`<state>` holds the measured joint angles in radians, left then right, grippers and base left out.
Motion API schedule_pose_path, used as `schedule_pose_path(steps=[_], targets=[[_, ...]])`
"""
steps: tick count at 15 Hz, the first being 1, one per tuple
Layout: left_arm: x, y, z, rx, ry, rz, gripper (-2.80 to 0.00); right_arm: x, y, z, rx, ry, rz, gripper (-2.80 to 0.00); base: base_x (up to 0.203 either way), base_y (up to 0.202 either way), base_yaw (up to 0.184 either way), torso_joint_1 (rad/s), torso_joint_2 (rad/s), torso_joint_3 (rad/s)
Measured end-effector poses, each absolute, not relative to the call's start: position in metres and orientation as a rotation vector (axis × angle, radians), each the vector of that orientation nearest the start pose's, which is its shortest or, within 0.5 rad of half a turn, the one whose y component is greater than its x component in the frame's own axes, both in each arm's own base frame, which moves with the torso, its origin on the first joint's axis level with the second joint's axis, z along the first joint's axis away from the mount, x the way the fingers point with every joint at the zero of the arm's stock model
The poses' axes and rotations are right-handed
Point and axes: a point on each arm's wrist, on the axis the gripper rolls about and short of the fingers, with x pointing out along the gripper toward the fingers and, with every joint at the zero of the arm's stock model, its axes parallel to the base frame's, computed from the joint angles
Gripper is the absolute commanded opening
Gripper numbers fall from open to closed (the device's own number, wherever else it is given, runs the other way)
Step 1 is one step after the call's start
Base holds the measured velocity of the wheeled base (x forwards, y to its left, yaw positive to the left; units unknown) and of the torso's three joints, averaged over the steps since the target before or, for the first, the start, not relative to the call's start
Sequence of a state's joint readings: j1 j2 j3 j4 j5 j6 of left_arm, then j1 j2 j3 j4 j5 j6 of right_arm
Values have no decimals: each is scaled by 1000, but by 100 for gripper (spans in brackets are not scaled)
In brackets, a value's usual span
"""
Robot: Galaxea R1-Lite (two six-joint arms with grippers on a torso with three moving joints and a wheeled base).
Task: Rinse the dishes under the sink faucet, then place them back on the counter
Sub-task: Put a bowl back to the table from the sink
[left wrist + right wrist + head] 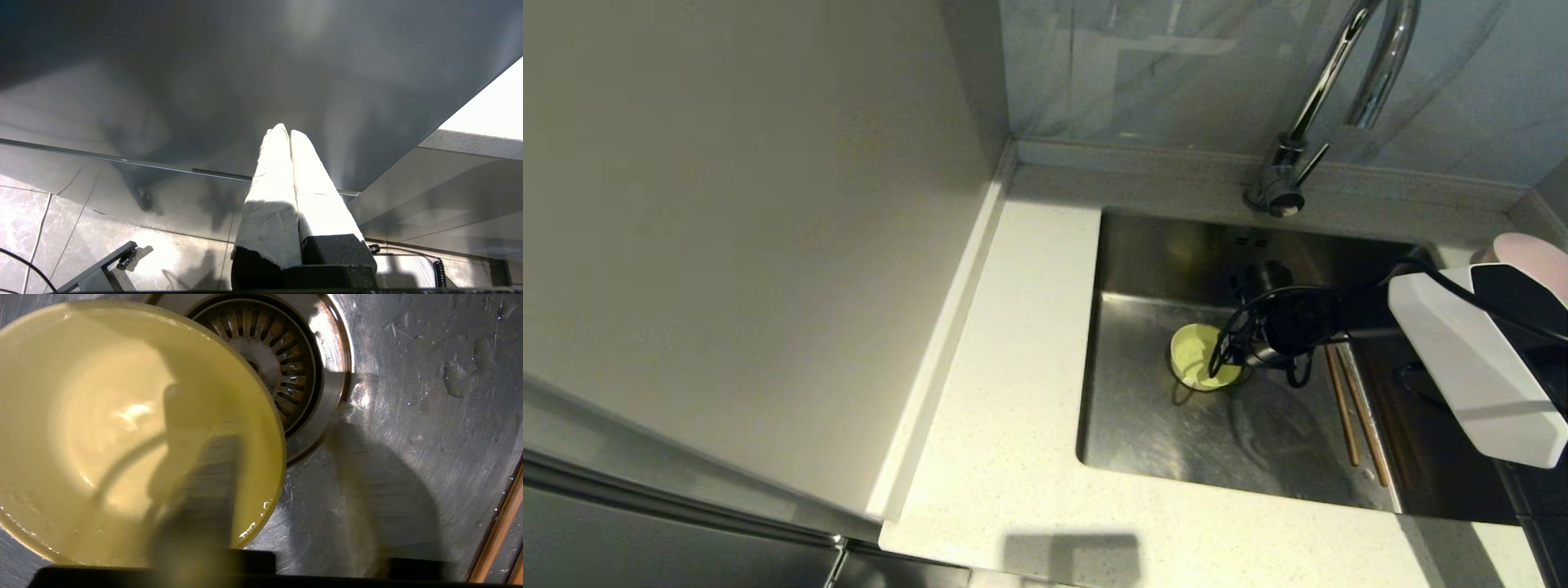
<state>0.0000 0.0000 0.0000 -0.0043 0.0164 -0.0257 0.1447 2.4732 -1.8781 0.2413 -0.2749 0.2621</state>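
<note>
The yellow-green bowl (1196, 359) (102, 428) stands upright on the floor of the sink (1143, 425), partly over the round strainer drain (278, 355). My right gripper (1235, 358) (261, 412) reaches down over the bowl's right rim. It is open, with one blurred finger (196, 477) inside the bowl, the other outside and the rim between them. Two wooden chopsticks (1356, 416) (498, 526) lie along the sink's right side. The pink bowl (1531, 253) sits on the counter (1013, 367) at the far right, partly behind my right arm. The faucet (1307, 106) rises behind the sink.
My left gripper (285, 130) is parked low, below the worktop's edge, its white fingers pressed together and holding nothing. A beige wall panel (727, 204) borders the counter on the left. Water drops cling to the bowl and the sink floor.
</note>
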Motion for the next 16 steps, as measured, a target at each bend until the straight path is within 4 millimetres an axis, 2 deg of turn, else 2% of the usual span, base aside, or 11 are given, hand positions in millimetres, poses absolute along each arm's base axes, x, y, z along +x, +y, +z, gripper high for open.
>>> schedule_pose_path(steps=[5, 9, 12, 16], targets=[[-23, 0, 76, -26, -4, 16, -280, 484, 65, 80, 69, 788, -230, -280, 0, 0, 0, 0, 0, 0], [-23, 0, 76, -25, -4, 16, -280, 480, 59, 102, 67, 743, -260, -280, 0, 0, 0, 0, 0, 0], [-23, 0, 76, -25, -4, 16, -280, 474, 46, 124, 33, 708, -276, -280, 0, 0, 0, 0, 0, 0], [-23, 0, 76, -26, -4, 16, -280, 464, 18, 147, 3, 678, -336, -280, 0, 0, 0, 0, 0, 0]])
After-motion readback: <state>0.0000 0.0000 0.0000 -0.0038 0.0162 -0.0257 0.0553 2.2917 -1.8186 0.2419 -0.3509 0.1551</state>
